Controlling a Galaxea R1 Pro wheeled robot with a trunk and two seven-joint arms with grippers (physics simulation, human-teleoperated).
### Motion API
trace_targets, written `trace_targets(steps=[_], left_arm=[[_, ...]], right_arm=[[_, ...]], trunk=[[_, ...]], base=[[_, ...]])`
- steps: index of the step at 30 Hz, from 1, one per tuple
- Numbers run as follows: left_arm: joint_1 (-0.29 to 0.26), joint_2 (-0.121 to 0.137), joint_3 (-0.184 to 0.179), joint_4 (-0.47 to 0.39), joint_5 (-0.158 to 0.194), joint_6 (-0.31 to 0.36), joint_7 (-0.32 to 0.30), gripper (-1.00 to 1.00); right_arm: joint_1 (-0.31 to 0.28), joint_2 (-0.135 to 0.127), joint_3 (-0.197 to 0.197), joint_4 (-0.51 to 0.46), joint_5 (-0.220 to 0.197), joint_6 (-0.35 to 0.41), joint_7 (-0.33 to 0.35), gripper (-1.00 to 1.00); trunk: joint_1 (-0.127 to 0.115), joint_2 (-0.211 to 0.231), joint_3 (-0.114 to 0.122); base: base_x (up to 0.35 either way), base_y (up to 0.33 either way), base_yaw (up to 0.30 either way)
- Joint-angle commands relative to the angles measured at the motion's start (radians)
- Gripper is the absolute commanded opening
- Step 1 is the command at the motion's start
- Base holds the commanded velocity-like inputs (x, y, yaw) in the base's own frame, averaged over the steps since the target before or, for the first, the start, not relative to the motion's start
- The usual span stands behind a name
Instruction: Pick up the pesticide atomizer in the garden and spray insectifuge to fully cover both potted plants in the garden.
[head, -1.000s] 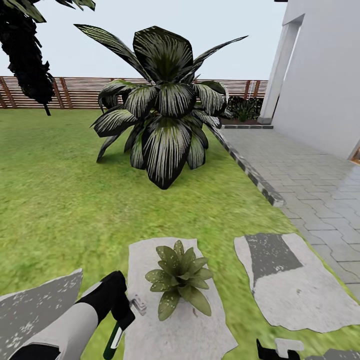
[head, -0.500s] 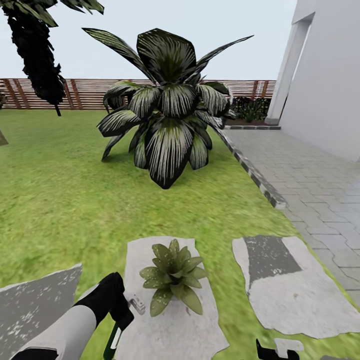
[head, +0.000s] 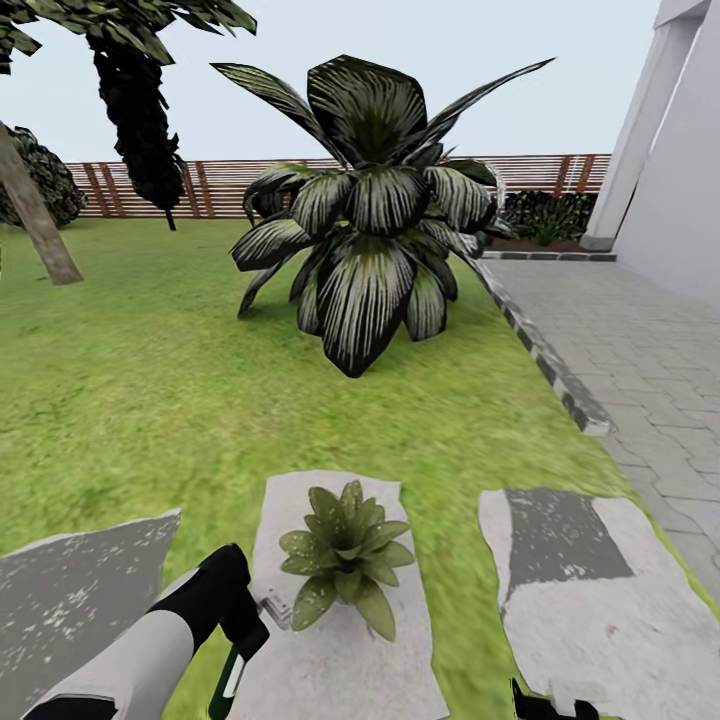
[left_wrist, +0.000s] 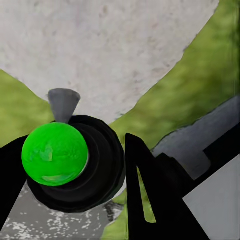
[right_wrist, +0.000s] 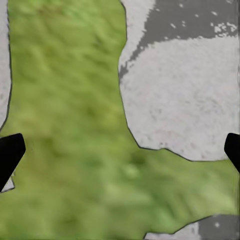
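Black fingers of the left gripper are closed around the spray bottle, whose round green body sits between them with its pale nozzle sticking out over a grey stone. From the head view, the left gripper hangs low over the grass, and the green bottle with its white label points down from it, a pale part of the gripper poking out toward the stone. Just beside it sits a small potted plant with broad, speckled, olive-green leaves. It stands on a pale stepping stone. The right gripper is spread wide, with only its two dark tips showing at the edges, and it holds nothing; grass and stone lie under it. More flat stones lie on the lawn on both sides of the plant. Farther back grows a big dark bush with striped leaves. A brown slatted fence runs behind it, and a palm trunk stands on the left. A grey paved path runs beside a white wall on the right.
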Motion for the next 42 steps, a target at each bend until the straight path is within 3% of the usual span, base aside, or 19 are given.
trace_targets(steps=[1,8,12,23,42], left_arm=[[0.000,0.000,-0.001,-0.002,-0.007,0.005,-0.008,-1.00],[-0.001,-0.001,-0.003,-0.004,-0.006,0.006,-0.008,-1.00],[-0.002,-0.002,-0.005,-0.048,-0.007,0.008,-0.009,-1.00],[-0.002,-0.004,0.001,-0.057,-0.007,0.010,-0.009,-1.00],[-0.002,-0.007,0.002,-0.056,-0.007,0.010,-0.009,-1.00]], right_arm=[[0.000,0.000,0.001,0.000,-0.009,-0.003,0.003,1.00],[0.000,0.000,0.001,0.001,-0.009,-0.003,0.001,1.00],[0.000,0.001,0.001,0.001,-0.009,-0.003,0.002,1.00],[0.000,0.001,0.001,0.000,-0.009,-0.004,0.002,1.00],[0.000,-0.001,0.001,0.001,-0.007,-0.003,0.003,1.00]], trunk=[[0.000,0.000,-0.001],[0.000,0.000,-0.001],[0.000,0.000,-0.001],[0.000,0.000,0.001],[0.000,0.000,0.001]], base=[[0.010,-0.265,0.022],[-0.012,-0.197,0.046],[-0.001,-0.008,0.260],[0.012,-0.012,0.261],[0.047,-0.249,0.066]])
